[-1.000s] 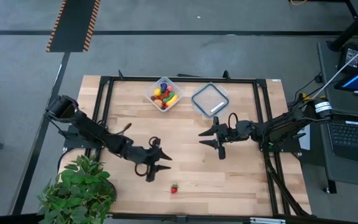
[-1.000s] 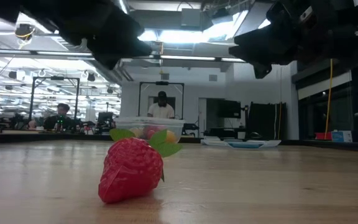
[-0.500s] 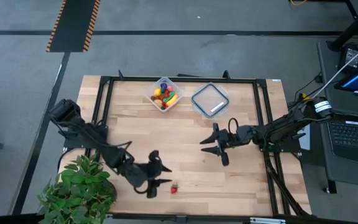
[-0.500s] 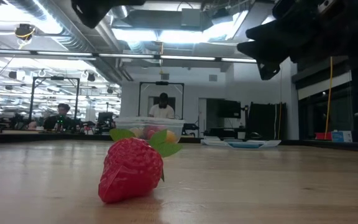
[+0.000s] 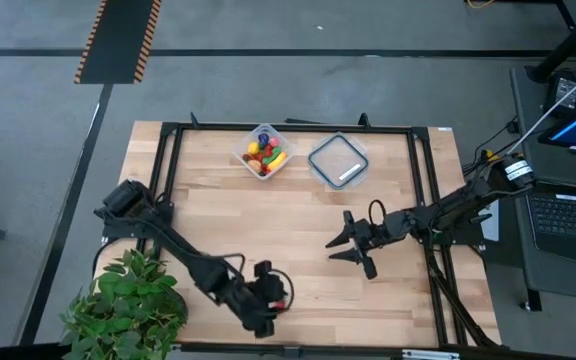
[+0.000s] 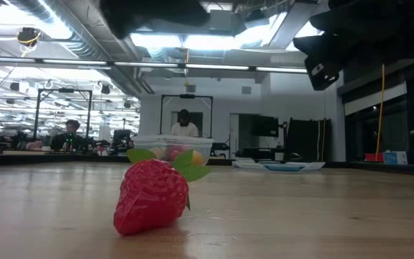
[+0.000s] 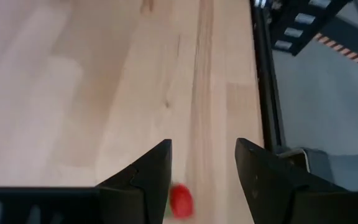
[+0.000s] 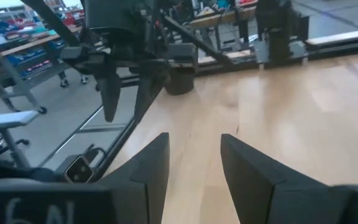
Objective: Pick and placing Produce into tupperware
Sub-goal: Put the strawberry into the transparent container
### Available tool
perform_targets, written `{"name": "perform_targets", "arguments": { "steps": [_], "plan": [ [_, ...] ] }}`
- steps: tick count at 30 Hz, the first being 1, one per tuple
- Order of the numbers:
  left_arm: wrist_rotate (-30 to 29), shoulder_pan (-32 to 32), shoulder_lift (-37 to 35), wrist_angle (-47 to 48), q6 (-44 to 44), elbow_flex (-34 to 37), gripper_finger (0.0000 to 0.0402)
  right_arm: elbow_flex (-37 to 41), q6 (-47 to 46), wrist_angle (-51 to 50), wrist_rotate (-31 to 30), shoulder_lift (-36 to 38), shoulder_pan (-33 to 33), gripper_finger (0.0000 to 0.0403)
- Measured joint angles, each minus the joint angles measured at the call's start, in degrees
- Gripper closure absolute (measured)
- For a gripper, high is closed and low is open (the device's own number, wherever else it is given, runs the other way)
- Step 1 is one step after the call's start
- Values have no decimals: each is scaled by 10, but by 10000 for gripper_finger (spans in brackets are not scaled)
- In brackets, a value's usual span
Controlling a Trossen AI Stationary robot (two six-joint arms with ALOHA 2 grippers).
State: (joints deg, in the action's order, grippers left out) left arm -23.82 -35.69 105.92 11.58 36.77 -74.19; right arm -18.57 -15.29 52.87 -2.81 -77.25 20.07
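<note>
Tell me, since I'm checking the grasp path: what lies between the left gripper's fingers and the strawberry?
Nothing: in the left wrist view the left gripper is open above the strawberry, only bare table between.

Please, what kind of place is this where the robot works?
It looks like a robotics lab or a large open workshop. Beyond the wooden table the low view shows a hall with ceiling ducts and people at benches. The high view shows a laptop beside the table.

pale wooden table (image 5: 298,215) bearing 1 produce-filled tupperware (image 5: 264,151), 1 lid (image 5: 337,160), 1 toy strawberry (image 6: 153,194)
</note>
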Motion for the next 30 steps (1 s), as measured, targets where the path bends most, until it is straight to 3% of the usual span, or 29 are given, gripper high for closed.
{"name": "perform_targets", "arguments": {
  "steps": [9,26,30],
  "plan": [
    [-10,-37,61,117,140,-98,233,0,-10,-22,-6,0,18,257],
    [-2,-46,71,106,126,-101,233,0,-8,-43,-6,0,18,257],
    [5,-40,71,107,184,-101,233,0,-8,-44,-6,0,18,257]
  ]
}}
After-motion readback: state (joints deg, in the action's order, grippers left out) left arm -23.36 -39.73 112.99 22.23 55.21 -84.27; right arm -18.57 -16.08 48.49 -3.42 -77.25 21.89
